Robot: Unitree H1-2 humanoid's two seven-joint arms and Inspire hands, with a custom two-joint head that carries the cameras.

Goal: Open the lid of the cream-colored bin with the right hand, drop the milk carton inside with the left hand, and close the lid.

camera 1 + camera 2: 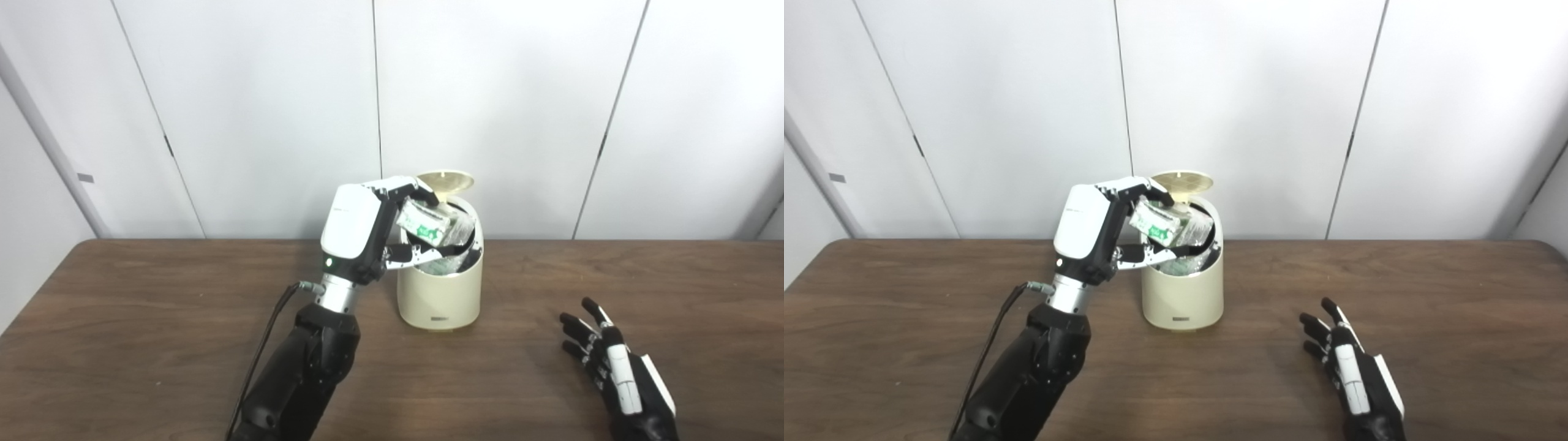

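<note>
i have the left hand [367,229] up at the mouth of the cream-colored bin [438,294], its fingers wrapped around the milk carton [422,223], which sits tilted over the opening, partly past the rim but not yet let go. the lid [446,182] stands raised at the back of the bin, so the opening step looks done and i judge this to be the drop itself. there seems to be other crumpled packaging already inside the bin, though i can't make out what it is. the right hand [1350,367] hovers low over the table [153,306], well apart from the bin, fingers spread and holding nothing. as for how the carton will behave: it looks small, creased and probably empty, so i'd treat it as light and soft, something that gives under pressure rather than pushing back. the thumb is under it and the fingers over the top, across its broad faces, which seems the sensible place to hold; squeezing harder would only crush it. the waxy printed surface may be a bit slick, so when i ease the fingers apart it should slide off readily, but being so light it might catch on the rim or perch on what is already in there and keep the lid from shutting. i'd want it well over the middle of the opening before releasing.
</note>
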